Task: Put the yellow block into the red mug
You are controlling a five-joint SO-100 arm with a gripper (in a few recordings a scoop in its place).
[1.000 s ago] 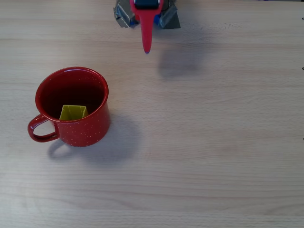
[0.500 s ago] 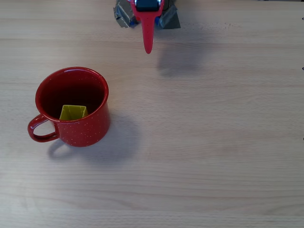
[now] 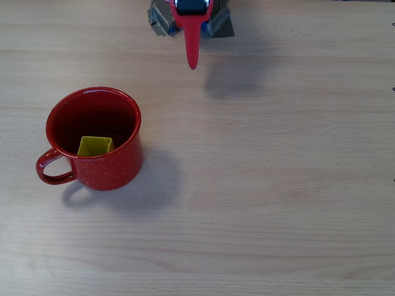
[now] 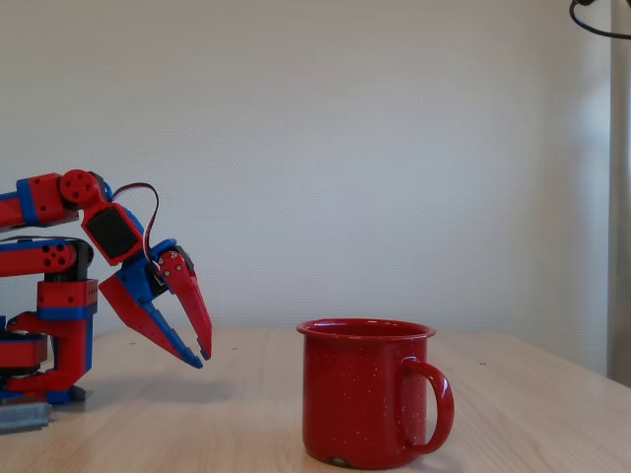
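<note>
A: Look at the lower left of the overhead view. Your red mug [image 3: 94, 139] is wide and squat, glossy enamel flecked with tiny white speckles, with a loop handle curving off its lower left side. What sits inside?

B: The yellow block [image 3: 95, 145], a small bright plastic brick, lies on the dark red floor of the mug, close to the wall nearest the handle. You see its squarish face tilted a little.

A: And the surface?

B: A pale wooden table [image 3: 278, 185] with fine grain running across the frame; the mug throws a soft shadow to its right.

A: Now the arm, in the fixed view.

B: It stands folded at the left edge, red and blue blocky plastic links. Your gripper [image 4: 202, 352] points down and to the right, above the table, well apart from the mug [image 4: 367, 394]. Its tapered jaws are shut and carry nothing.
</note>
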